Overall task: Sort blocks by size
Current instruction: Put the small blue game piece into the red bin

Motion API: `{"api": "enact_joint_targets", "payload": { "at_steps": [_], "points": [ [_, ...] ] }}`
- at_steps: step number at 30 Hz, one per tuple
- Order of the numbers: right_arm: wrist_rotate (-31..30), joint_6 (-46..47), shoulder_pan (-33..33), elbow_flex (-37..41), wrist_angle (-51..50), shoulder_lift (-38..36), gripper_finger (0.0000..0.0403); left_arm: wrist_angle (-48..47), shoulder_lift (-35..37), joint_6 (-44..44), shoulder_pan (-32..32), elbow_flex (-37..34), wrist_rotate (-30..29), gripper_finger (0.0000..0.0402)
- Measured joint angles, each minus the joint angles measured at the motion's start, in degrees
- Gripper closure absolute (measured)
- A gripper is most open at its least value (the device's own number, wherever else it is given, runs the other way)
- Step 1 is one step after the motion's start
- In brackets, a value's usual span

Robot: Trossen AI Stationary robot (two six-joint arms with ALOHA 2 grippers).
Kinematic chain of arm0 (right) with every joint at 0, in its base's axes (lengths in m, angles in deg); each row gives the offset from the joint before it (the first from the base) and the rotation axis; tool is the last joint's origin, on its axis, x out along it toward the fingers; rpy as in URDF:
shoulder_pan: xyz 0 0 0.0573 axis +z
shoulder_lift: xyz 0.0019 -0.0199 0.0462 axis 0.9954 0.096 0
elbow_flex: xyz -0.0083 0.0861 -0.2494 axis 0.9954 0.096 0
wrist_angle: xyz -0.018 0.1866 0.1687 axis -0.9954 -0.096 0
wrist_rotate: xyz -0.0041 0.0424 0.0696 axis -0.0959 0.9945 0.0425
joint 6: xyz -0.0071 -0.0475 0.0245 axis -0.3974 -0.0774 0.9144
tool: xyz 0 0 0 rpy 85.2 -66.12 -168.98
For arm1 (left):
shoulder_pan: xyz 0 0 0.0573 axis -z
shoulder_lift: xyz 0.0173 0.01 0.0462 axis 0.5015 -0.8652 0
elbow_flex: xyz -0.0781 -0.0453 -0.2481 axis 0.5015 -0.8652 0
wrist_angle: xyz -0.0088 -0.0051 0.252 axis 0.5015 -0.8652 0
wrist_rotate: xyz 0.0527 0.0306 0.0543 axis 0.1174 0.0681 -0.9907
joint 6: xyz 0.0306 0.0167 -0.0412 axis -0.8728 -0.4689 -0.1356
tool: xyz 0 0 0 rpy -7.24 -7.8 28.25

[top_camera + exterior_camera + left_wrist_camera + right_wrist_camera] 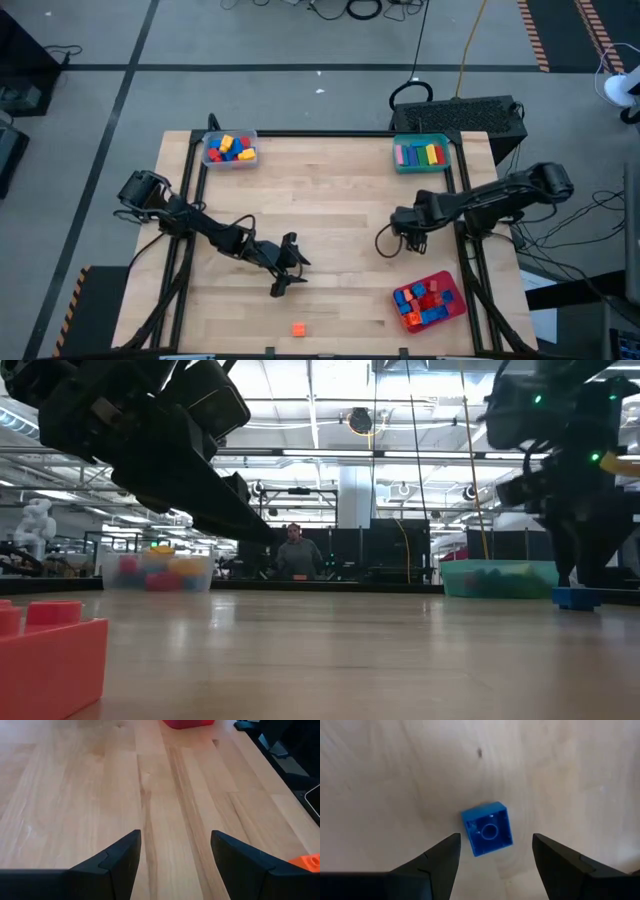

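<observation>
A small blue block (pixel 487 829) lies on the wooden table with its hollow underside up. My right gripper (pixel 496 838) hangs over it, pointing down, open, with a finger on either side and clear of it. In the low view the blue block (pixel 576 597) sits under that gripper. A single orange block (pixel 298 329) rests near the table's front edge. My left gripper (pixel 288 266) is open above bare wood at the table's middle, a little farther from the front edge than the orange block (pixel 307 861), and has nothing between its fingers.
A clear tray (pixel 230 149) of mixed blocks stands at the far left, a teal tray (pixel 421 153) of long bars at the far right, and a red tray (pixel 430 300) of blocks at the near right. Bare wood lies between them. A person stands beyond the table.
</observation>
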Motion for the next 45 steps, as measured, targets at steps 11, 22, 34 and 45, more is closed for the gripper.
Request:
{"api": "enact_joint_targets", "payload": {
  "at_steps": [11, 22, 34, 45],
  "points": [
    [1.2, -5.8, -3.3, -0.1, 3.7, 9.0, 0.0169, -1.1, 0.0, 1.4, 0.0, 0.0, 0.0, 0.0159],
    [5.5, 0.0, -3.8, -0.1, 4.8, 9.5, 0.0273, -2.6, 0.0, 1.5, 0.4, 0.0, 0.0, 0.0159],
    [13.0, 9.9, -0.3, -1.7, 9.0, -3.1, 0.0293, -2.1, 0.0, 3.0, 0.4, 0.0, 0.0, 0.0159],
    [26.1, 29.4, 13.2, -2.8, 18.2, -15.1, 0.0287, -2.1, 0.0, 3.0, 0.4, 0.0, -0.1, 0.0159]
  ]
}}
